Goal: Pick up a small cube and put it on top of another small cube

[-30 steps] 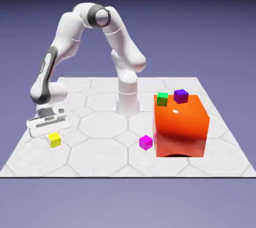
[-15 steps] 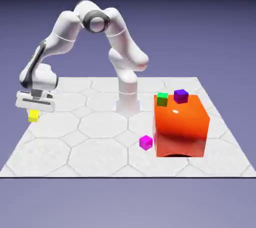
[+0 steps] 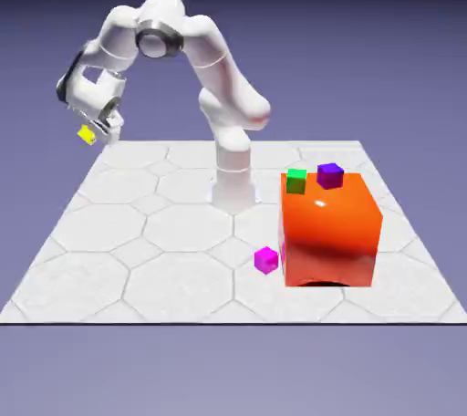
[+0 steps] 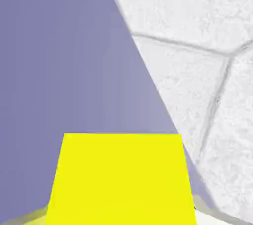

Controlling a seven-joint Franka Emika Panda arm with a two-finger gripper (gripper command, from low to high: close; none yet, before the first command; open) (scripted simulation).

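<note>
Gleaming bright yellow, tiny cube [image 3: 87, 134] clamped in gripper [image 3: 95, 131], aloft.

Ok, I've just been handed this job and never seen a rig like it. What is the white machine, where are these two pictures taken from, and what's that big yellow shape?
The white machine is a jointed robot arm standing on a pale tiled table. All of it is a computer simulation. The exterior view comes from a fixed camera looking at the whole table. The hand view comes from a camera on the arm's hand, looking along its gripper.

The big yellow shape is the small yellow cube. It looks large only because it sits right in front of that camera. In the exterior view it is tiny, held in the gripper high above the table's edge at the exterior view's left.

On the table stands a big orange block with a green cube and a purple cube on top. A magenta cube lies beside it.
</note>
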